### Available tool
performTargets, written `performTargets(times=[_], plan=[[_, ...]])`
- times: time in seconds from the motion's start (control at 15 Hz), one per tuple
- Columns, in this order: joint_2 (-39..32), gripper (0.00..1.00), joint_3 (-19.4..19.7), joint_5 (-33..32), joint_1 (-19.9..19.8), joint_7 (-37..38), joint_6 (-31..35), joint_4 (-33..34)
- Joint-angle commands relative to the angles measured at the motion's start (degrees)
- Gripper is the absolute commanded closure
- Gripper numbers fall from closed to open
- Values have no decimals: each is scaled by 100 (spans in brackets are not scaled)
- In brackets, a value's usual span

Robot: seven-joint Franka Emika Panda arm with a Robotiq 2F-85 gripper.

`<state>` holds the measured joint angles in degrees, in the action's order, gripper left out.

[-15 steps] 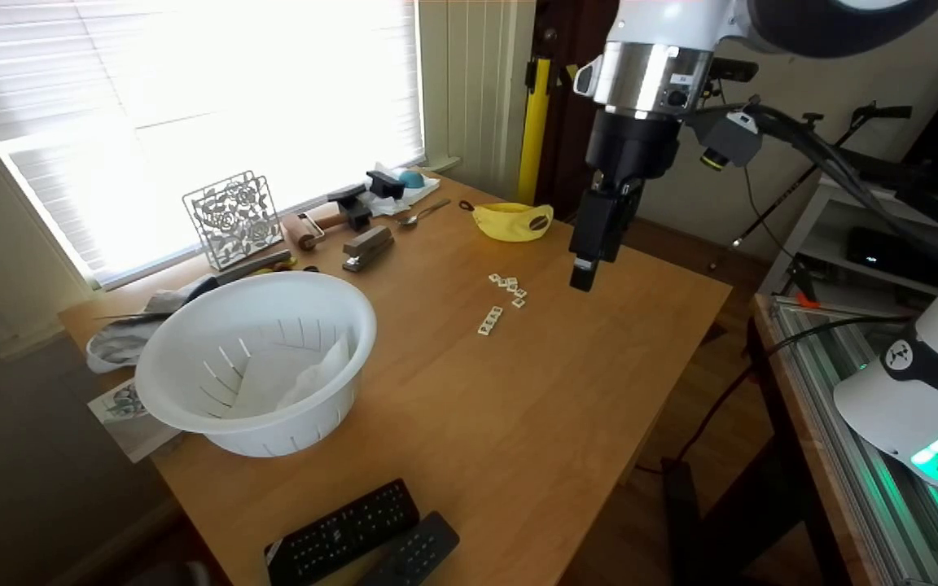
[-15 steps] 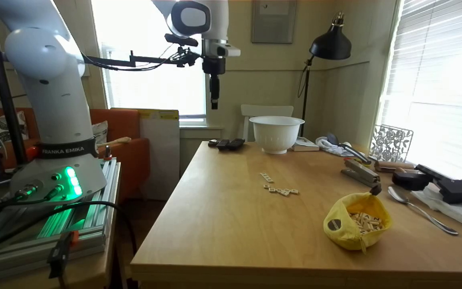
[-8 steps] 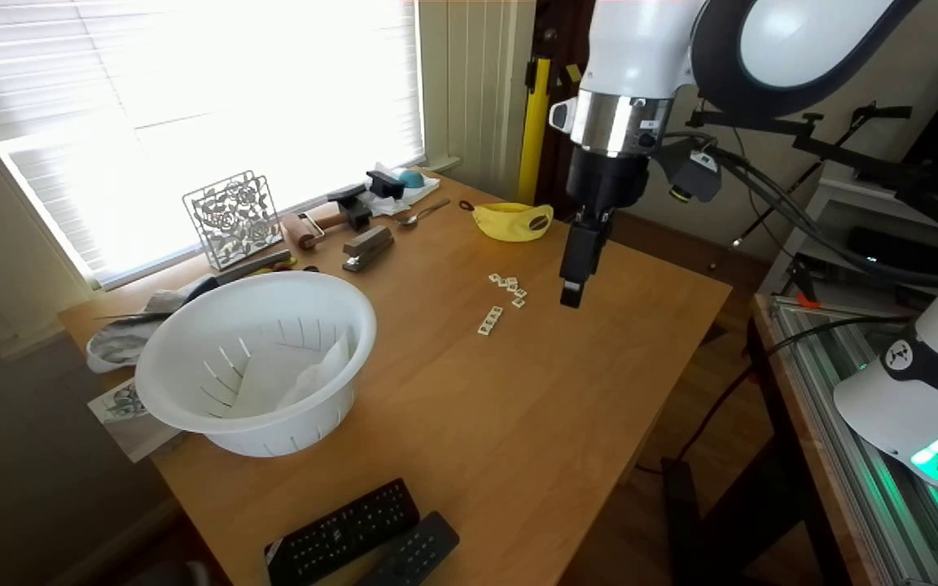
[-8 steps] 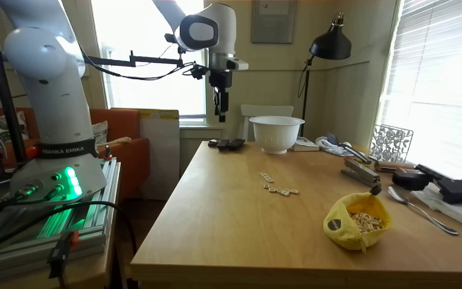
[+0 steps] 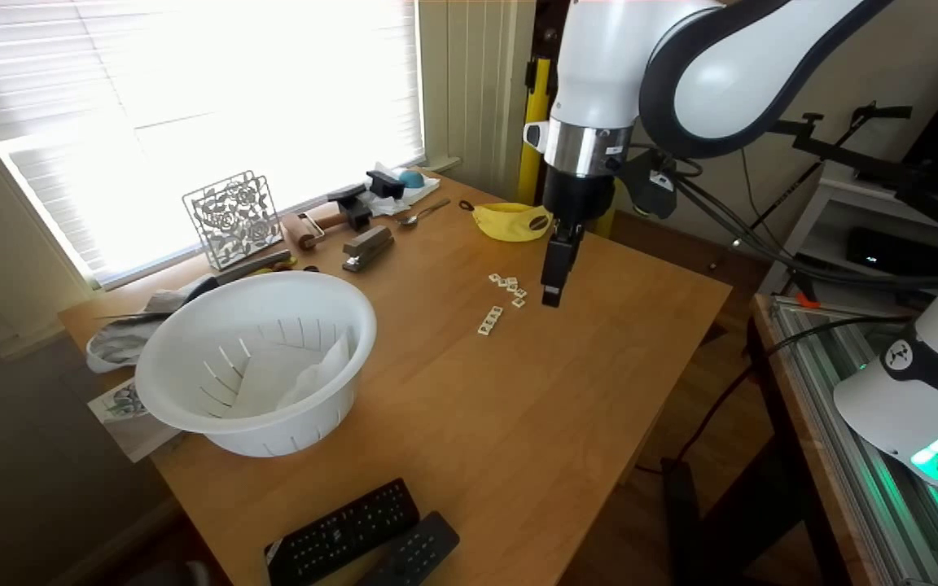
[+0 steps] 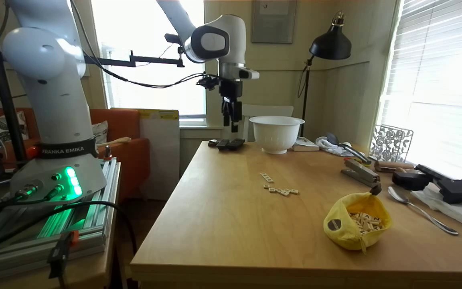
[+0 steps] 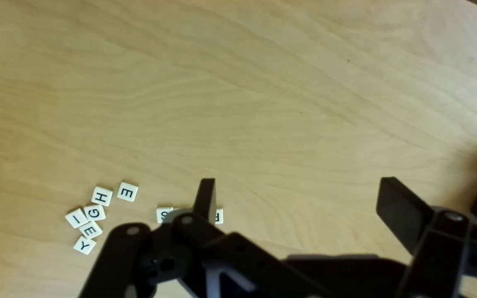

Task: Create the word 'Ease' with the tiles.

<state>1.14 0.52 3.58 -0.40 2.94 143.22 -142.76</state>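
Note:
Small cream letter tiles lie on the table in two groups. A straight row of tiles also shows in an exterior view. In the wrist view its S tile shows at one end and part of a lettered tile at the other; the left finger hides its middle. A loose cluster of several tiles lies beside it, with H, G, I, Y and two E tiles. My gripper is open and empty, above the table.
A yellow pouch holding more tiles stands on the table. A white bowl, remotes, a stapler and a spoon are also on it.
My gripper has come down, moving left in an exterior view whose frame has the window at left, and right where the robot base stands at left. The tiles have not moved.

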Motion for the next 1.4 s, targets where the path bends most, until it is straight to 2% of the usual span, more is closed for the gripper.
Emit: performTargets(times=[0.0,0.27,0.33,0.8,0.87,1.33], plan=[[-414,0,83,-239,-83,-204,140,290],[-718,0,147,-303,-116,-366,244,445],[-472,0,112,-146,-88,-282,136,276],[-513,0,109,-149,-92,-288,139,291],[-545,0,135,-299,-91,-198,269,259],[-977,0,193,-303,-159,-549,954,334]])
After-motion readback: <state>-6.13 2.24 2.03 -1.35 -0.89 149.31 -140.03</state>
